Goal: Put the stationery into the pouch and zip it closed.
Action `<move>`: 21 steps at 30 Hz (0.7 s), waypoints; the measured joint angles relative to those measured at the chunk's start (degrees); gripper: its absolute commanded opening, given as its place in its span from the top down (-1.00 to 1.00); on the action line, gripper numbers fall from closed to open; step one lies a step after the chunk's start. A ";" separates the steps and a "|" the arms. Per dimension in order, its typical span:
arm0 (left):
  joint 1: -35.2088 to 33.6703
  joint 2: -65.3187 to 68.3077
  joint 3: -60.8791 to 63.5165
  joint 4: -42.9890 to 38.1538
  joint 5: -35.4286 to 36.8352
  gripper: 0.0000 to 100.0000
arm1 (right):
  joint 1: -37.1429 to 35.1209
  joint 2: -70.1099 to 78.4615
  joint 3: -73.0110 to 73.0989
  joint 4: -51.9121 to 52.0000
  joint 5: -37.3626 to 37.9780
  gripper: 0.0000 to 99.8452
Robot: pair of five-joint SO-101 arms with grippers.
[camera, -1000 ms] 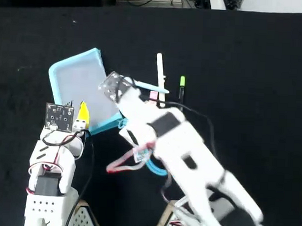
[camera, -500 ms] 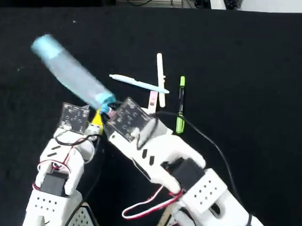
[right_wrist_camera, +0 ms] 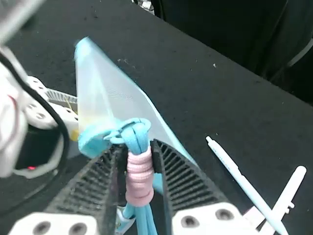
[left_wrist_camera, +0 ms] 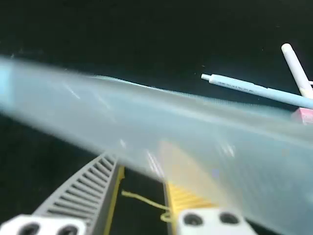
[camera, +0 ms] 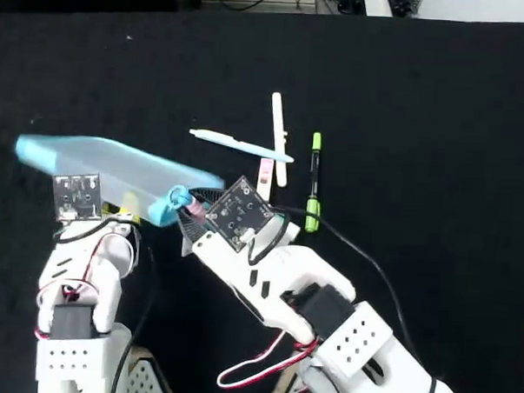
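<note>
The translucent blue pouch (camera: 115, 166) hangs tilted above the table, held by my right gripper alone. My right gripper (camera: 192, 213) is shut on its zip pull (right_wrist_camera: 138, 169), a blue cord with pink beads, at the pouch's near corner. My left gripper (camera: 125, 212) sits under the pouch's lower edge. Its ribbed finger and yellow finger (left_wrist_camera: 188, 196) stand apart under the pouch (left_wrist_camera: 161, 132), which hides their tips. On the table lie a light blue pen (camera: 238, 145), a white pen (camera: 278, 136), a green and black marker (camera: 314, 183) and a pink eraser (camera: 266, 172).
The stationery lies clustered just beyond my right gripper, the blue pen (right_wrist_camera: 239, 176) and white pen (right_wrist_camera: 286, 193) crossing. Black cloth covers the table (camera: 439, 126), with open room at the right and the back.
The pouch has come up off the table and swung round to lie nearly level. My right gripper kept hold of the zip pull and rose. The left arm shifted left.
</note>
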 measured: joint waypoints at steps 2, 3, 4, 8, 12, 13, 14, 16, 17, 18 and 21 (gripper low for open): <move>-0.35 0.00 -3.52 4.48 -3.96 0.75 | -0.18 0.00 0.18 0.00 0.00 0.98; -0.44 0.00 -5.10 6.42 -5.98 0.75 | -0.44 0.00 0.18 0.00 0.00 0.98; -0.44 0.00 -6.51 8.09 -8.35 0.75 | -0.53 0.00 0.18 0.00 0.00 0.98; -0.35 -0.18 -12.92 15.74 -15.03 0.75 | -0.53 0.00 0.18 0.00 0.00 0.98; -0.35 -0.18 -21.36 23.91 -19.08 0.75 | -0.53 0.00 0.18 0.00 0.00 0.98; -0.26 -0.44 -23.74 25.49 -19.43 0.75 | -0.35 0.00 0.18 0.00 0.00 0.98; -0.26 -0.53 -26.11 27.25 -19.52 0.75 | -0.35 0.00 0.18 0.00 0.00 0.98; -0.26 -0.09 -30.42 29.80 -19.69 0.75 | -0.53 0.00 0.18 0.00 0.00 0.98; -0.26 -0.09 -31.74 30.77 -19.69 0.74 | -0.53 0.00 0.18 0.00 0.00 0.98; -0.26 -0.09 -32.70 31.47 -19.69 0.70 | -0.44 0.00 0.18 0.00 0.00 0.98; 0.70 -0.09 -34.11 32.70 -19.69 0.63 | -0.53 0.00 0.18 0.00 0.00 0.98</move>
